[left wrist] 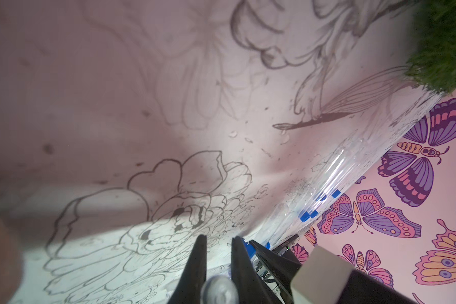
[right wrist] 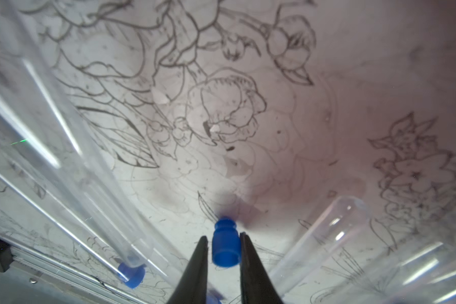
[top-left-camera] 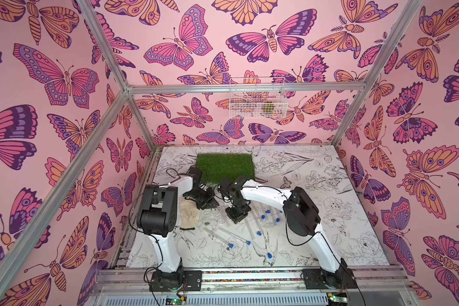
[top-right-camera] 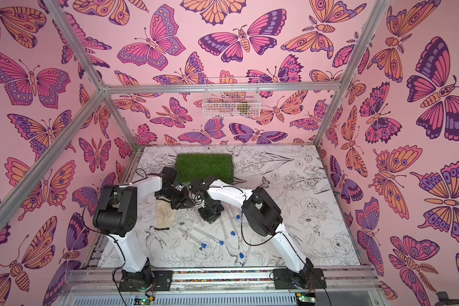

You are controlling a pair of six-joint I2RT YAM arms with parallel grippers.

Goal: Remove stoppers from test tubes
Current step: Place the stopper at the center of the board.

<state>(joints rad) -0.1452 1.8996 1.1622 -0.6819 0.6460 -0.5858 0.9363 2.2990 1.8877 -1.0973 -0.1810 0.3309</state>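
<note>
Currently, left gripper (left wrist: 219, 237) clamped on clear test tube (left wrist: 219, 289) rounded end; right gripper (right wrist: 223, 235) slightly parted around loose blue stopper (right wrist: 225, 248).

This was a robot test cell: aluminium framing (top-left-camera: 223, 88) held butterfly-printed wall panels (top-left-camera: 51, 127) around a flower-printed tabletop (top-left-camera: 329, 238), and the left arm (top-left-camera: 167, 251) and right arm (top-left-camera: 326, 246) were mounted on a front rail (top-left-camera: 249, 276).

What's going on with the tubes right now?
The left gripper is shut on a slim clear test tube. A small bright blue plug stopper sits free of any tube between the fingers of the right gripper; whether it grips it is unclear. Several more stoppered clear tubes lie on the flower-printed table.
</note>
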